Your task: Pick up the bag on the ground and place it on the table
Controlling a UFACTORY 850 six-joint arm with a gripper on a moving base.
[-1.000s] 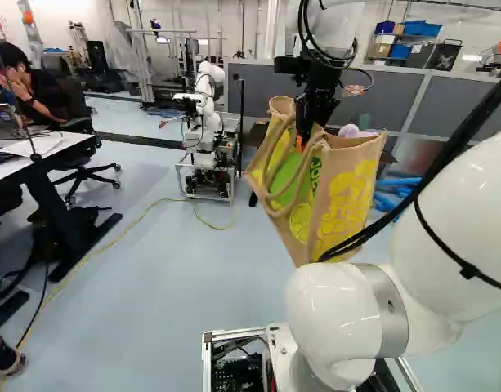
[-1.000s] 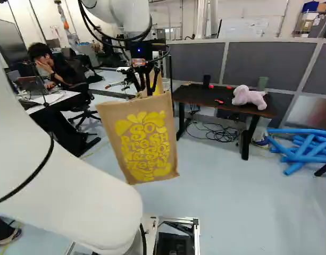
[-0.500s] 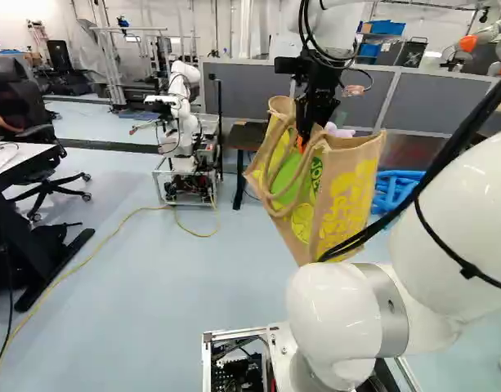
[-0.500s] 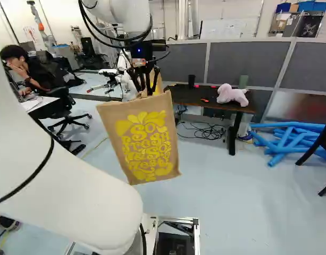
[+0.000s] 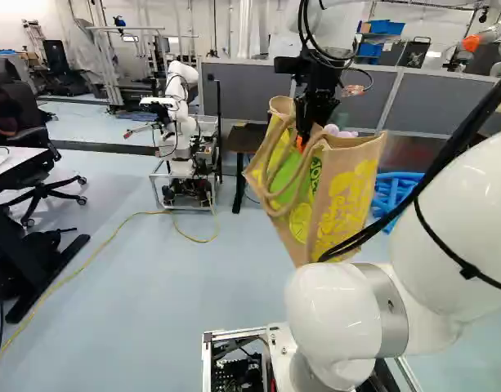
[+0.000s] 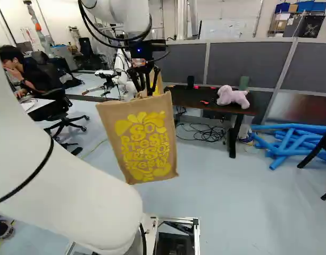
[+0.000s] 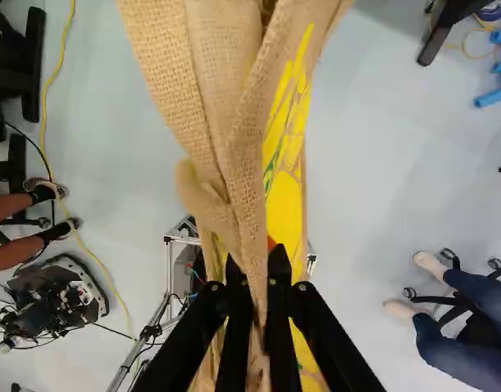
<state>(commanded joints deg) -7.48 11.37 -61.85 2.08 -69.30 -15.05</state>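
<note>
Clamped on the yellow-printed tan burlap bag (image 6: 147, 141) with the black two-fingered gripper (image 7: 256, 265), roll gently toward one o'clock, keeping bag bottom at the same height.

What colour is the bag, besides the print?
The bag is light brown, clearest in the right base view.

Yellow lettering (image 6: 147, 143) on the bag (image 6: 114, 118) read "SO FRESH & SO ZESTY"; the far whiteboard's (image 6: 230, 28) writing was too small to read.

Coarse, matt woven cloth on the bag (image 7: 225, 90).
</note>
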